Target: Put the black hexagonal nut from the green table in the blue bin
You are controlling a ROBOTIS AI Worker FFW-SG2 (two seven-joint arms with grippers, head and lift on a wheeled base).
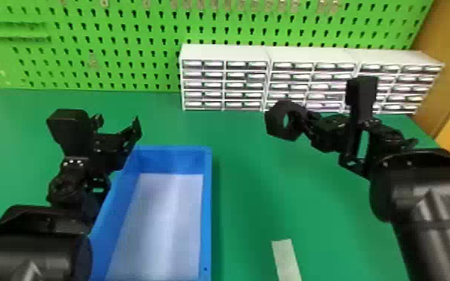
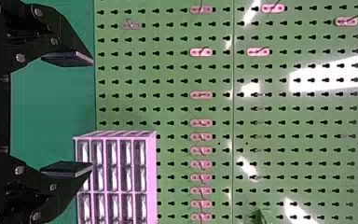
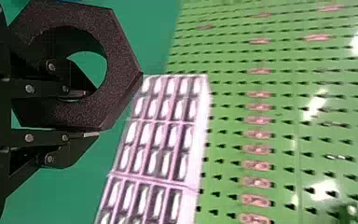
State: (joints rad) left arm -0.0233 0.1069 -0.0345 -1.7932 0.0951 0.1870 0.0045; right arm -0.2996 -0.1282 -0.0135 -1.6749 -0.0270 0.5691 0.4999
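In the head view my right gripper (image 1: 310,121) is shut on the black hexagonal nut (image 1: 276,123), held up over the green table right of the blue bin (image 1: 206,209). The right wrist view shows that gripper (image 3: 91,114) with one finger through the hole of the nut (image 3: 121,70) and the other against its outer side. My left gripper (image 1: 119,123) is above the bin's far left corner in the head view, with nothing between its fingers. The left wrist view has this gripper (image 2: 67,114) with its fingers wide apart.
White drawer units (image 1: 224,80) line the back of the green table (image 1: 250,194), against a green pegboard (image 1: 123,56). A pale strip (image 1: 287,259) lies on the table near the front, right of the bin.
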